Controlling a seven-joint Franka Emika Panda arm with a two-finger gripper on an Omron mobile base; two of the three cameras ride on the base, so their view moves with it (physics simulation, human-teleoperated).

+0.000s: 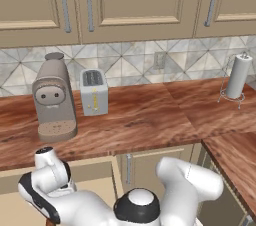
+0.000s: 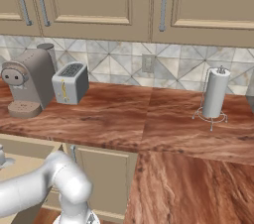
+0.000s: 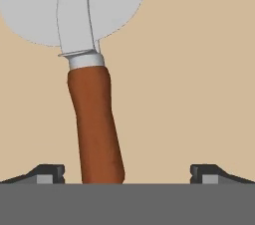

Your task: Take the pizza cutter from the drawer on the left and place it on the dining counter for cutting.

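- Gripper (image 3: 127, 171) wide open, its left fingertip (image 3: 47, 173) clear of the handle.
- Pizza cutter (image 3: 92, 114) lies flat on the drawer (image 3: 199, 79) floor, handle between the fingertips, untouched.
- Toaster (image 1: 94, 91) on the table (image 1: 145, 120) above.

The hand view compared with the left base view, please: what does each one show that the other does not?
Hand view: the pizza cutter lying on the drawer's tan floor, its reddish-brown handle between the open fingers, untouched.

Left base view: the coffee machine, toaster and paper towel holder on the wood-grain worktop.

Both: the open drawer.
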